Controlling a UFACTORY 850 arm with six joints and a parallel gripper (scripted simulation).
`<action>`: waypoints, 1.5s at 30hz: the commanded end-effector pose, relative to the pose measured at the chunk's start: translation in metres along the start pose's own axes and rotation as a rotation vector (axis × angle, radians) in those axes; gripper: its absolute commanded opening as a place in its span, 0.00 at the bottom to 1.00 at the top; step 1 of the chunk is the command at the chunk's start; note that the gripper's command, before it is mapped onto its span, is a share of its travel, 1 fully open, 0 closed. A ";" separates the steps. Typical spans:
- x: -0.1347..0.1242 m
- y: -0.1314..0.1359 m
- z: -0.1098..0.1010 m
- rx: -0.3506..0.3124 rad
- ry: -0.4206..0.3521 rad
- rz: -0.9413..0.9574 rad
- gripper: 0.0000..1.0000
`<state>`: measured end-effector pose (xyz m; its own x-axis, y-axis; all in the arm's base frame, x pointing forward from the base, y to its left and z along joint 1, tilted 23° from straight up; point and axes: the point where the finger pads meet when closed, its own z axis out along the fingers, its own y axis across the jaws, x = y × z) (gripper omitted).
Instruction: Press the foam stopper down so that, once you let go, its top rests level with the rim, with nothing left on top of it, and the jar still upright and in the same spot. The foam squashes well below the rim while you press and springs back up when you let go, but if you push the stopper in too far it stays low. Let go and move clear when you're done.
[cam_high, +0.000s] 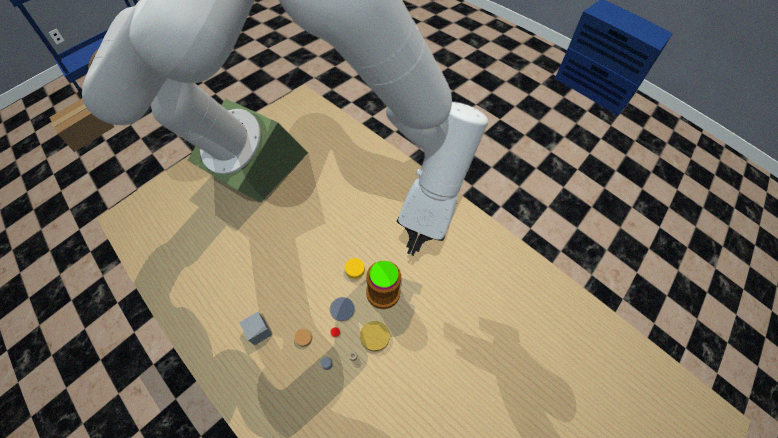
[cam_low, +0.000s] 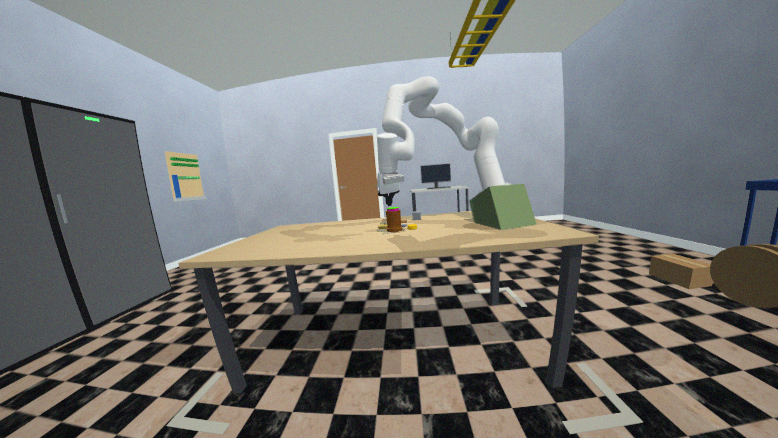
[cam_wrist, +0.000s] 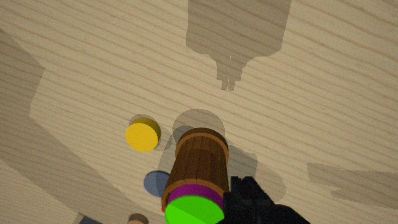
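Observation:
A brown wooden jar (cam_high: 383, 291) stands upright on the table. Its green foam stopper (cam_high: 383, 273), with a purple band below the top, sticks up above the rim. The jar also shows in the wrist view (cam_wrist: 199, 167) with the stopper (cam_wrist: 194, 209) at the bottom edge, and small in the exterior view (cam_low: 393, 218). My gripper (cam_high: 414, 245) is shut and empty. It points down and hangs in the air off to one side of the stopper, clear of it, as the top view shows. Its dark fingers (cam_wrist: 250, 202) show at the bottom of the wrist view.
Around the jar lie a yellow disc (cam_high: 354, 267), a grey-blue disc (cam_high: 341, 308), a larger yellow disc (cam_high: 374, 335), an orange disc (cam_high: 302, 337), a small red disc (cam_high: 334, 331), a grey cube (cam_high: 254, 328) and small bits. The green arm base block (cam_high: 255, 152) stands at the far side.

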<state>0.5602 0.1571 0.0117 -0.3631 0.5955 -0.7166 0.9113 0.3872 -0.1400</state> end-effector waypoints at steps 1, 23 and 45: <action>-0.028 -0.015 0.016 -0.012 0.185 0.138 0.00; -0.066 -0.042 0.027 -0.012 0.418 0.392 0.00; -0.066 -0.042 0.027 -0.012 0.418 0.392 0.00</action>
<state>0.5499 0.0818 0.0452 -0.0468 0.9227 -0.3827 0.9921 0.0876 0.0897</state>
